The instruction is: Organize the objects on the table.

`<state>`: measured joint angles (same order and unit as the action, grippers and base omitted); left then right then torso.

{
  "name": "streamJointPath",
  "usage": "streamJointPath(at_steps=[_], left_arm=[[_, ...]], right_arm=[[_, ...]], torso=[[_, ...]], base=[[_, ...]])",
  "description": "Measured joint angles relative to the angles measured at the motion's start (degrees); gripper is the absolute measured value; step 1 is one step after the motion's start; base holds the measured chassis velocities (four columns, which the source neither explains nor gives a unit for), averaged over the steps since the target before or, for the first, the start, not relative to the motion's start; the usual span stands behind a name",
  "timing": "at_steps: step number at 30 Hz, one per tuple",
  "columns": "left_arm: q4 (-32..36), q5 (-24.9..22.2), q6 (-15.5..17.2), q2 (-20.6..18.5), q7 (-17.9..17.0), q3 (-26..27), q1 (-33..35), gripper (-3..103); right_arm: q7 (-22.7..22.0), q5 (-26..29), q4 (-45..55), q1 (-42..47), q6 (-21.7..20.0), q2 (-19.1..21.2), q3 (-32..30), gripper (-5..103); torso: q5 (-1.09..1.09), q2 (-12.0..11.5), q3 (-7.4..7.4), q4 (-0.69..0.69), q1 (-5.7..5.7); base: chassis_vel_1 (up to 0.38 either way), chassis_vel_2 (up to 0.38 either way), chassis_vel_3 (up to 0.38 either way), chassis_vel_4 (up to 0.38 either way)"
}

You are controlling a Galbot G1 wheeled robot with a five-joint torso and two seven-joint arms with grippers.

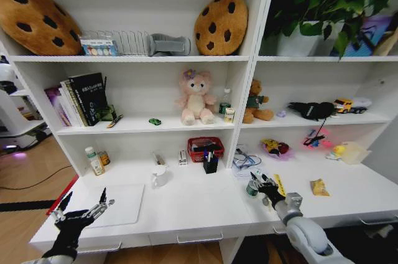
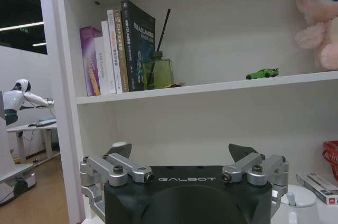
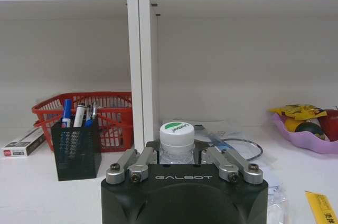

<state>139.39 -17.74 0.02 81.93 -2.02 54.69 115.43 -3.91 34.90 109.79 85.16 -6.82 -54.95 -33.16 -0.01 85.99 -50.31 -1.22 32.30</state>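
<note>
Lower left of head view: left gripper [image 1: 87,209] w/ fingers spread, at laptop [image 1: 118,205] edge on table [image 1: 199,205]. Lower right: right gripper [image 1: 261,184] clamped on bottle [image 1: 252,188].
Left wrist view: fingers apart, green car [image 2: 262,73] on shelf, right of centre.
Right wrist view: white-capped bottle gripped at centre; pen holder [image 3: 76,150] at left.
</note>
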Motion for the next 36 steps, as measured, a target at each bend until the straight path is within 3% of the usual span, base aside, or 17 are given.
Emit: streamJointPath(at_steps=[1, 8, 15, 17, 18, 21, 24, 26, 27, 28, 32, 36], left_arm=[[0.00, 0.00, 0.00, 0.00, 0.00, 0.00, 0.00, 100], [0.00, 0.00, 0.00, 0.00, 0.00, 0.00, 0.00, 100], [0.00, 0.00, 0.00, 0.00, 0.00, 0.00, 0.00, 100], [0.00, 0.00, 0.00, 0.00, 0.00, 0.00, 0.00, 100], [0.00, 0.00, 0.00, 0.00, 0.00, 0.00, 0.00, 100], [0.00, 0.00, 0.00, 0.00, 0.00, 0.00, 0.00, 100], [0.00, 0.00, 0.00, 0.00, 0.00, 0.00, 0.00, 100], [0.00, 0.00, 0.00, 0.01, 0.00, 0.00, 0.00, 100], [0.00, 0.00, 0.00, 0.01, 0.00, 0.00, 0.00, 100], [0.00, 0.00, 0.00, 0.00, -0.01, 0.00, 0.00, 100], [0.00, 0.00, 0.00, 0.00, 0.00, 0.00, 0.00, 100], [0.00, 0.00, 0.00, 0.00, 0.00, 0.00, 0.00, 100]], right_arm=[[0.24, -0.02, 0.43, 0.54, 0.14, -0.03, -0.14, 30], [0.81, 1.67, 6.26, 4.88, 0.49, 0.33, -3.14, 30], [2.36, 2.37, 17.28, 20.14, 3.73, -0.80, -11.48, 30], [3.32, 0.00, 19.21, 28.48, 8.68, -2.97, -14.76, 30], [3.32, 0.00, 19.21, 28.48, 8.68, -2.97, -14.76, 30], [4.05, -3.90, 18.91, 38.24, 16.19, -5.81, -15.73, 30], [3.96, -5.71, 18.11, 40.76, 19.02, -6.99, -15.48, 30], [3.17, -11.45, 14.05, 44.94, 25.45, -10.25, -14.14, 30], [3.17, -11.45, 14.05, 44.94, 25.45, -10.25, -14.14, 30], [2.76, -13.93, 10.13, 46.60, 28.47, -11.82, -12.84, 30], [1.17, -11.96, 3.00, 47.50, 29.36, -13.03, -8.69, 30], [1.05, -11.81, 1.95, 47.28, 29.34, -13.15, -8.18, 30]], torso=[[0.00, 0.00, 0.00, -0.01, 0.00], [0.01, 0.00, 0.00, 0.02, 0.00], [0.00, 0.01, 0.01, -0.03, -0.01], [-0.01, 0.01, 0.01, -0.02, -0.01], [-0.01, 0.01, 0.01, -0.02, -0.01], [0.00, 0.01, 0.01, 0.00, -0.01], [0.00, 0.02, 0.01, 0.01, 0.00], [-0.01, 0.01, 0.01, 0.00, -0.01], [-0.01, 0.01, 0.01, 0.00, -0.01], [0.00, 0.02, 0.01, -0.03, -0.01], [0.00, 0.01, 0.01, -0.01, -0.01], [0.00, 0.02, 0.00, -0.01, -0.01]], base=[[0.000, 0.000, 0.000, 0.000], [0.000, 0.000, 0.000, 0.000], [0.000, 0.000, 0.000, 0.000], [0.000, 0.000, 0.000, 0.000], [0.000, 0.000, 0.000, 0.000], [0.000, 0.000, 0.000, 0.000], [0.000, 0.000, 0.000, 0.000], [0.000, 0.000, 0.000, 0.000], [0.000, 0.000, 0.000, 0.000], [0.000, 0.000, 0.000, 0.000], [0.000, 0.000, 0.000, 0.000], [0.000, 0.000, 0.000, 0.000]])
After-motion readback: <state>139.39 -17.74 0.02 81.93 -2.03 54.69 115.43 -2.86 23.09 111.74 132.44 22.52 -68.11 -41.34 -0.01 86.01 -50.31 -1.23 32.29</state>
